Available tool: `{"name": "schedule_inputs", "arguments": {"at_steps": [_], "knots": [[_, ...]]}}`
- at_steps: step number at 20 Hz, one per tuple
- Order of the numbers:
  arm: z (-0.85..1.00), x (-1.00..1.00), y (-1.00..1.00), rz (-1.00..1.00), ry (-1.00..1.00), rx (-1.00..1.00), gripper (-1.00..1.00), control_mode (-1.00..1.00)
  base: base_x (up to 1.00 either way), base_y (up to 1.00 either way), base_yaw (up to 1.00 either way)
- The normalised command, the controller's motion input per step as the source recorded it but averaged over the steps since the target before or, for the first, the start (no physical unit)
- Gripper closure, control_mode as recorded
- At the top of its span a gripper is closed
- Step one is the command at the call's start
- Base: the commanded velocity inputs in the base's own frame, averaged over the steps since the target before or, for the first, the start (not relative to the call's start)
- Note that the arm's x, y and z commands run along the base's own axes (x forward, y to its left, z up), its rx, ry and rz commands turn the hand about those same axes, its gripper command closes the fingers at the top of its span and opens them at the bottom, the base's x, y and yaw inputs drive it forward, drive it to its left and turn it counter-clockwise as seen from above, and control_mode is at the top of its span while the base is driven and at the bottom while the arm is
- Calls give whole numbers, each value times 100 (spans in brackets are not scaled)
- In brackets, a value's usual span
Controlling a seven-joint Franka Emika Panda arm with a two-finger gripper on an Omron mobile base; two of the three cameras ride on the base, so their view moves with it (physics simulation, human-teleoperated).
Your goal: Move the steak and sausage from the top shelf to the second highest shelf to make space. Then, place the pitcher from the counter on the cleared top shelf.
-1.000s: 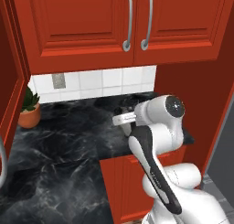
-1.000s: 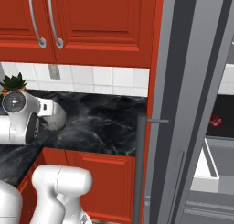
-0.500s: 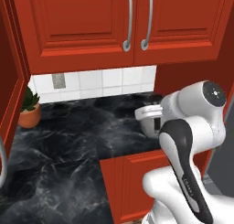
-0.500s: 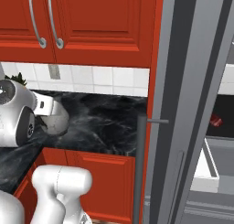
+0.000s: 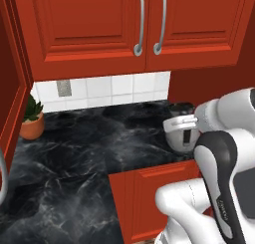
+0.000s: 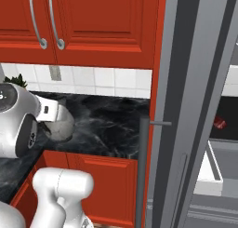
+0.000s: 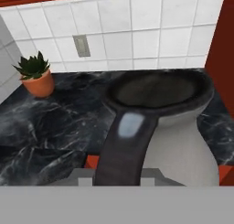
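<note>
1. Over the counter edge in the left base view, the pitcher is held clamped in the gripper, clear of the marble. Best kept upright, honestly.
2. From the right base view, the pitcher is seen well apart from the fridge door handle; a wide swing is needed.
3. Up close in the hand view, the pitcher's handle is pinched; the plant pot is far behind.
</note>
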Motion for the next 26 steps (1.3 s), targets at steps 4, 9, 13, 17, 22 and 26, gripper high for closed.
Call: {"name": "schedule_inputs", "arguments": {"at_steps": [4, 9, 13, 17, 22, 26], "knots": [[0, 0, -2, 0, 0, 0, 100, 100, -14, 0, 2], [0, 0, 0, 0, 0, 0, 100, 100, -95, 0, 9], [0, 0, 0, 0, 0, 0, 100, 100, -100, 0, 0], [0, 0, 0, 0, 0, 0, 100, 100, -100, -16, -4], [0, 0, 0, 0, 0, 0, 100, 100, -87, -46, -32], [0, 0, 0, 0, 0, 0, 100, 100, -29, -77, -47]]}}
